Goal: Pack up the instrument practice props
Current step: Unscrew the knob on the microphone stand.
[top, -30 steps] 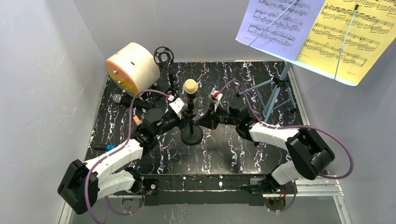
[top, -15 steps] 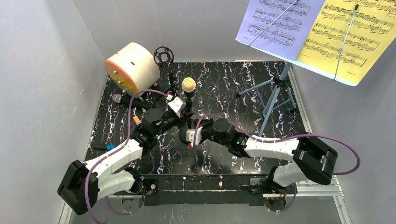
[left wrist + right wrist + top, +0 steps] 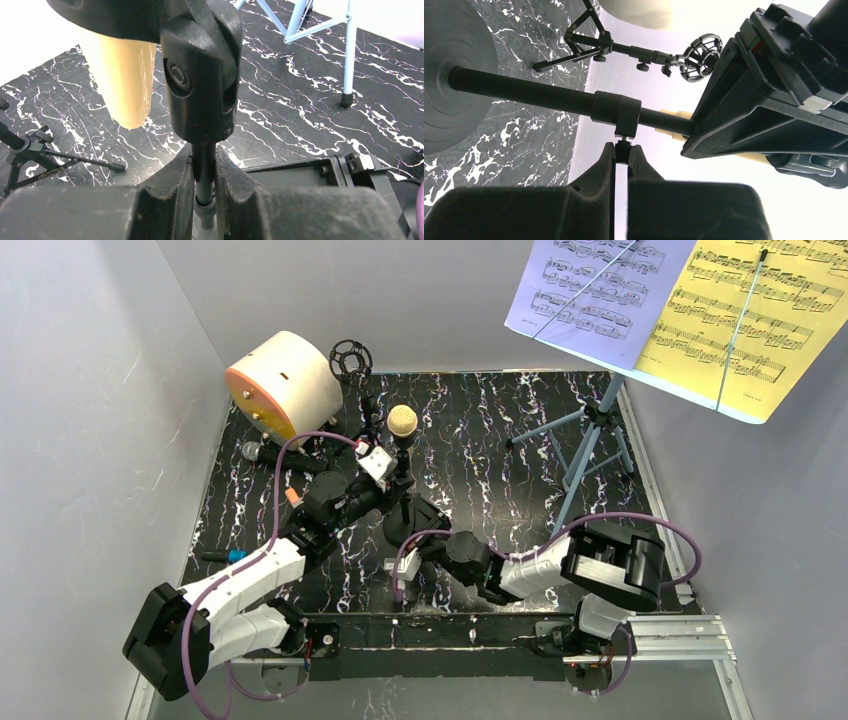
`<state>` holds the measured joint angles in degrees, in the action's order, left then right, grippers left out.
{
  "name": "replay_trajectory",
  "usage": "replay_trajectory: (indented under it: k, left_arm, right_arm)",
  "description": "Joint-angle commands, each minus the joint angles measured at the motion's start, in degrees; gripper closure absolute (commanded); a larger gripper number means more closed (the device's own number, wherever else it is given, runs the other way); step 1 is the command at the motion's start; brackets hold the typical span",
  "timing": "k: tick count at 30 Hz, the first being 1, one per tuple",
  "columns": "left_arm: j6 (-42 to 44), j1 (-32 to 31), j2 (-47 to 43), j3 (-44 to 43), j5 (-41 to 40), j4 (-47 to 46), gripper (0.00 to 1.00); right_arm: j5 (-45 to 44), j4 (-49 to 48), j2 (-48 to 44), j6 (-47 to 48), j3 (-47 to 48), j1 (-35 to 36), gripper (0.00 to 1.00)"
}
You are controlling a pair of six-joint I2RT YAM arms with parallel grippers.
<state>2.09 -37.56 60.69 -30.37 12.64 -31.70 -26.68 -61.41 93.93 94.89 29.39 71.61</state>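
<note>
The cream microphone (image 3: pixel 403 421) stands upright on the black round-base mic pole (image 3: pixel 404 475). My left gripper (image 3: pixel 205 172) is shut on that pole just under the mic clip, seen from above at the left gripper (image 3: pixel 397 490). My right gripper (image 3: pixel 623 150) reaches in low from the near side, shut on the small knob of the pole's collar (image 3: pixel 616 114), beside the round base (image 3: pixel 446 75). A silver-headed microphone (image 3: pixel 255 451) lies at the back left. A black tripod pole (image 3: pixel 350 358) stands behind it. The blue music rack (image 3: pixel 590 440) carries the lavender sheet (image 3: pixel 595 285) and the yellow sheet (image 3: pixel 760 310).
A big cream cylinder with an orange face (image 3: pixel 280 380) lies at the back left corner. Small orange (image 3: pixel 291 496) and blue (image 3: pixel 235 555) bits lie by my left arm. Grey walls close in on the left, back and right of the marbled mat (image 3: pixel 500 420).
My right gripper has turned far round almost on the spot, and still pinches the collar knob. The left gripper has kept its hold.
</note>
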Motion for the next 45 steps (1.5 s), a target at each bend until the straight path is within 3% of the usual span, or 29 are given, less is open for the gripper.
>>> replay_trajectory:
  k: [1, 7, 10, 14, 19, 24, 33, 39, 45]
  left_arm:
    - [0.20, -0.91, -0.66, 0.66, 3.36, -0.55, 1.00]
    - [0.36, -0.86, -0.70, 0.66, 3.43, -0.55, 1.00]
    - [0.40, -0.86, -0.66, 0.66, 3.44, -0.46, 1.00]
    - [0.55, -0.91, -0.66, 0.72, 3.43, -0.50, 1.00]
    - [0.61, -0.85, -0.66, 0.84, 3.77, -0.80, 1.00]
    - [0.62, -0.87, -0.66, 0.88, 3.82, -0.91, 1.00]
    - [0.63, -0.85, -1.18, 1.27, 3.86, -1.33, 1.00]
    - [0.46, -0.88, -1.16, 1.33, 4.03, -1.52, 1.00]
    - [0.46, -0.85, -1.54, 1.37, 3.96, -1.52, 1.00]
  right_arm:
    - [-0.27, -3.39, 2.48, 2.78, -0.82, 1.86, 0.97]
    - [-2.58, -1.14, -0.82, -12.17, 1.07, 2.21, 0.63]
    - [-1.69, 7.24, -5.50, -25.35, 4.32, 2.09, 0.48]
    - [8.82, 25.75, -13.69, -48.41, 8.73, -2.10, 0.34]
    - [25.18, 34.07, -20.16, -76.22, 9.30, -11.46, 0.24]
    - [37.13, 31.88, -21.72, -97.91, 6.89, -20.71, 0.22]
    - [52.63, 17.34, -15.35, -133.86, 4.43, -32.71, 0.26]
    - [58.27, 10.61, -7.99, -146.69, 5.07, -33.55, 0.33]
    - [63.48, 1.09, -1.75, -152.51, 4.84, -33.56, 0.46]
